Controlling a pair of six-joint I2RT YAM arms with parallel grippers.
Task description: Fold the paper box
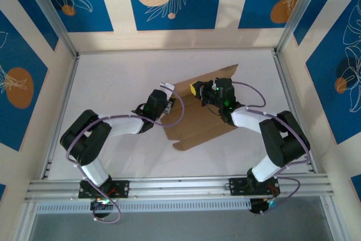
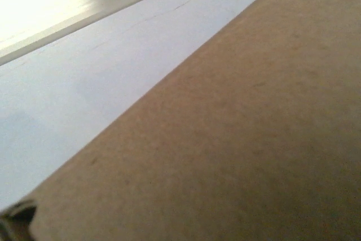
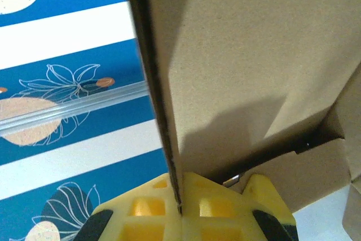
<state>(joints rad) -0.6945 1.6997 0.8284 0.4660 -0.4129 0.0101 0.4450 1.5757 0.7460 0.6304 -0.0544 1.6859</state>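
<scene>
The paper box (image 1: 197, 123) is brown cardboard, lying partly flat in the middle of the white table with one panel raised at its far side. My right gripper (image 1: 198, 90) has yellow fingers and is at that raised panel. In the right wrist view my right gripper (image 3: 180, 207) is shut on the thin edge of an upright cardboard flap (image 3: 242, 55). My left gripper (image 1: 169, 103) is at the box's left edge. The left wrist view has brown cardboard (image 2: 237, 139) pressed close across it, hiding the fingers.
Aluminium frame posts (image 1: 56, 21) stand at the back corners, and a rail (image 1: 180, 187) runs along the near edge by the arm bases. Blue and cream patterned walls surround the table (image 1: 124, 71). Bare white surface lies left and behind the box.
</scene>
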